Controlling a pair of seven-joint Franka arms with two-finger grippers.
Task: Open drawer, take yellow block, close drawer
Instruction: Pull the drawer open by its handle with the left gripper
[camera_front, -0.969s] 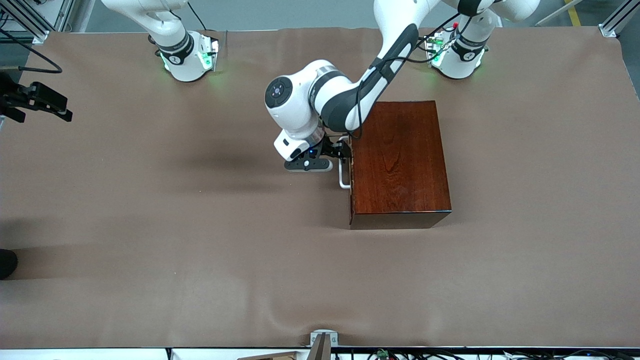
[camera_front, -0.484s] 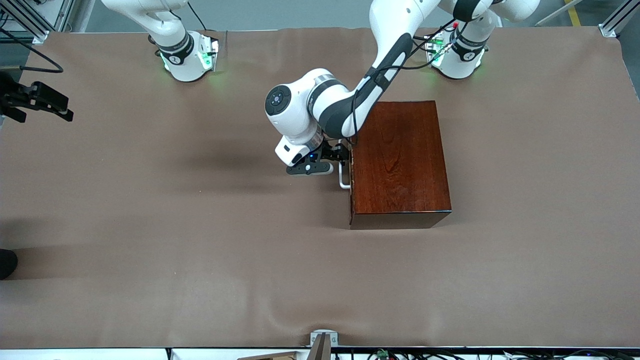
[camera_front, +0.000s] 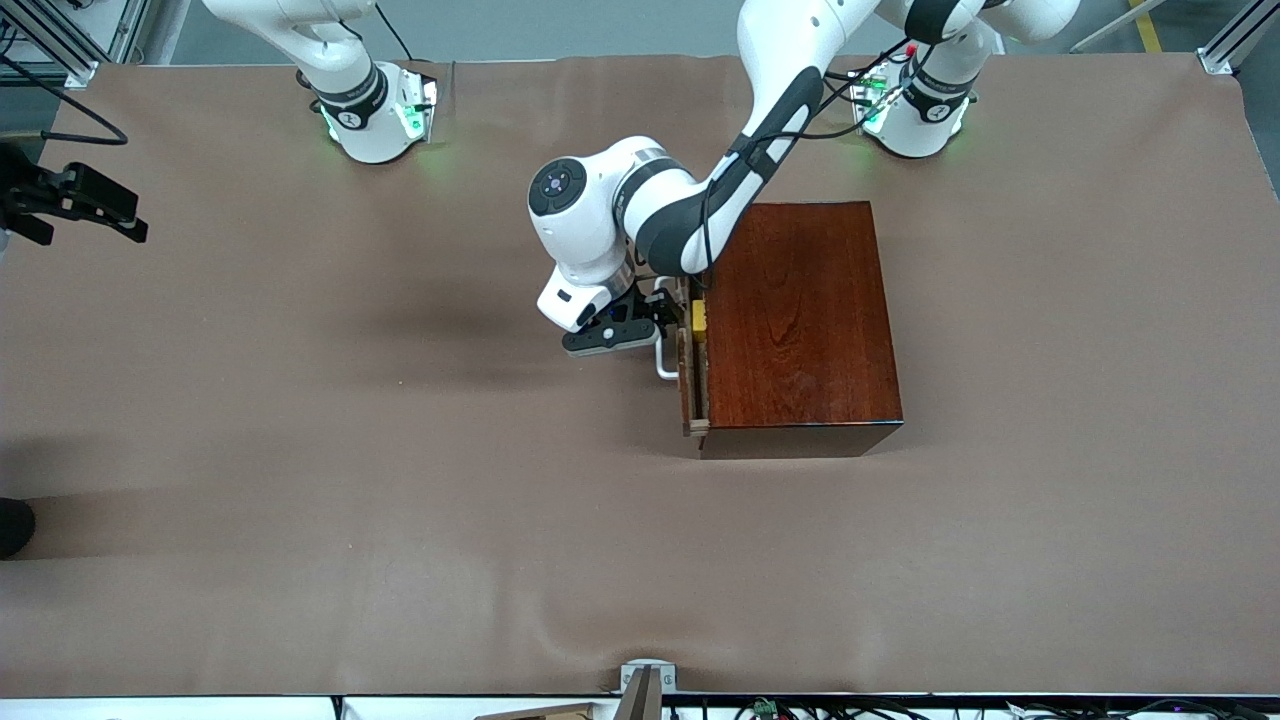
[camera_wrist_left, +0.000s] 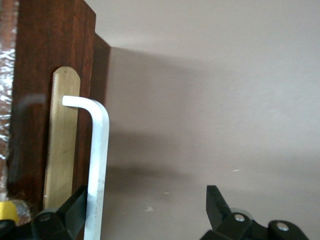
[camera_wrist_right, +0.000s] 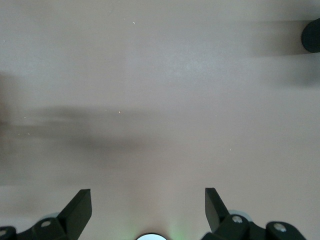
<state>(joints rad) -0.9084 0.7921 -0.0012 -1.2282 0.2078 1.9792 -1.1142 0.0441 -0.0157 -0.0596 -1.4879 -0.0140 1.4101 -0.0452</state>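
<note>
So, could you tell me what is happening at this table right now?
The left pincer is open, with one finger hooked inside the drawer's white handle, and the drawer stands a little way out of the wooden box. The yellow block shows in the gap. The right pincer waits open over bare table.

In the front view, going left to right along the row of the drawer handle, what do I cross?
Left gripper with open fingers hooked around the white handle → dark-wood drawer front → yellow block → dark wooden box.
</note>
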